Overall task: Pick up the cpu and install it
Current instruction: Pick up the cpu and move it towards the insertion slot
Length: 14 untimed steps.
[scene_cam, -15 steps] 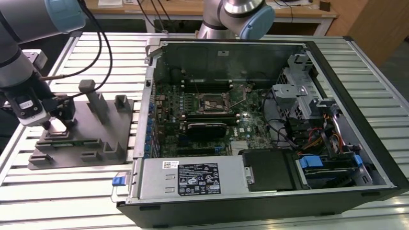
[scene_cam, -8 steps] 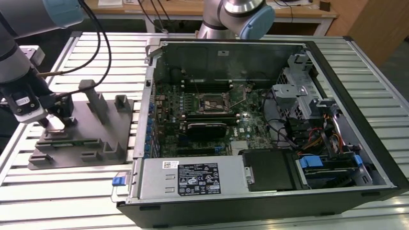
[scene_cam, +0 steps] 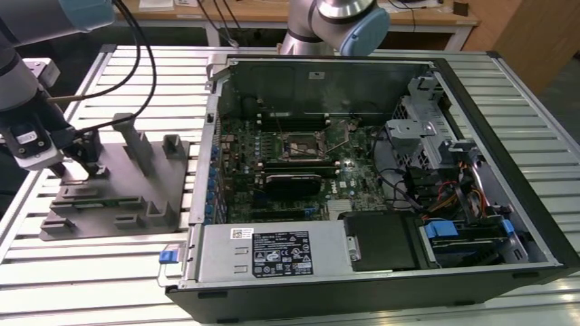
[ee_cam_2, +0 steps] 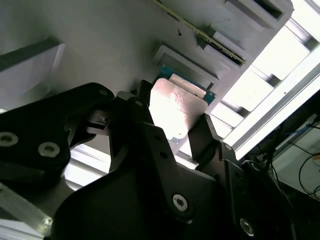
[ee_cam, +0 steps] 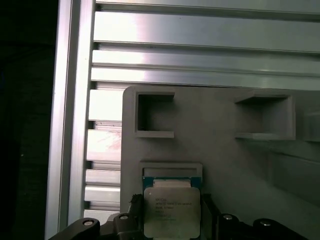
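Note:
The cpu (ee_cam: 171, 207) is a small silvery square chip, bright in the second wrist view (ee_cam_2: 175, 112). My gripper (ee_cam_2: 172, 127) is shut on it, a black finger (ee_cam_2: 136, 114) pressed against each of two opposite edges. It sits just over a shallow pocket (ee_cam: 171, 170) of the grey holder block. In the exterior view my gripper (scene_cam: 77, 166) hangs low over that grey holder (scene_cam: 118, 197) at the exterior view's left, and the chip shows as a bright patch between the fingers. The black motherboard socket (scene_cam: 300, 146) with its metal frame lies inside the open computer case (scene_cam: 507, 156).
The grey holder has upright posts (scene_cam: 136, 142) and slots close to my gripper. The case wall (scene_cam: 217, 129) stands between holder and motherboard. Drive cages and cables (scene_cam: 435, 176) crowd the case's right side. A second arm's base (scene_cam: 335, 24) stands behind the case.

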Available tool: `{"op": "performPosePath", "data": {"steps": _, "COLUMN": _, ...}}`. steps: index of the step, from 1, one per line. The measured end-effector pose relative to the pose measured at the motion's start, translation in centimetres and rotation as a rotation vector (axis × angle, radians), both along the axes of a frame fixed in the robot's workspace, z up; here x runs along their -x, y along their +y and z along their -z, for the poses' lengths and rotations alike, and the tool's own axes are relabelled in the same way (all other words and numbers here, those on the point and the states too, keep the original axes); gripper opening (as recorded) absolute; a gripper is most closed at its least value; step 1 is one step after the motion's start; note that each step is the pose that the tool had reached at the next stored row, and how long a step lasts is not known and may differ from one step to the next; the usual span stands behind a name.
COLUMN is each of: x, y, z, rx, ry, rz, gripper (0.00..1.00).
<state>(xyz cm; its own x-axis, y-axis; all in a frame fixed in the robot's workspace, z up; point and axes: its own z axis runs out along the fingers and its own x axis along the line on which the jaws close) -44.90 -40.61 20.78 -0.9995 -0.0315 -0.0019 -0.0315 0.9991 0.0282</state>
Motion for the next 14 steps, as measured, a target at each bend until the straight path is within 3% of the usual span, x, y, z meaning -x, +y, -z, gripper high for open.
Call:
{"op": "performPosePath", "data": {"steps": 9, "x": 0.0, "y": 0.0, "z": -0.51, "rx": -0.0015, "ry": 0.0, "rz": 0.0, "gripper": 0.54}}
{"op": "performPosePath", "data": {"steps": 14, "x": 0.0, "y": 0.0, "z": -1.2, "rx": -0.0016, "ry": 0.0, "rz": 0.0, "gripper": 0.54}}
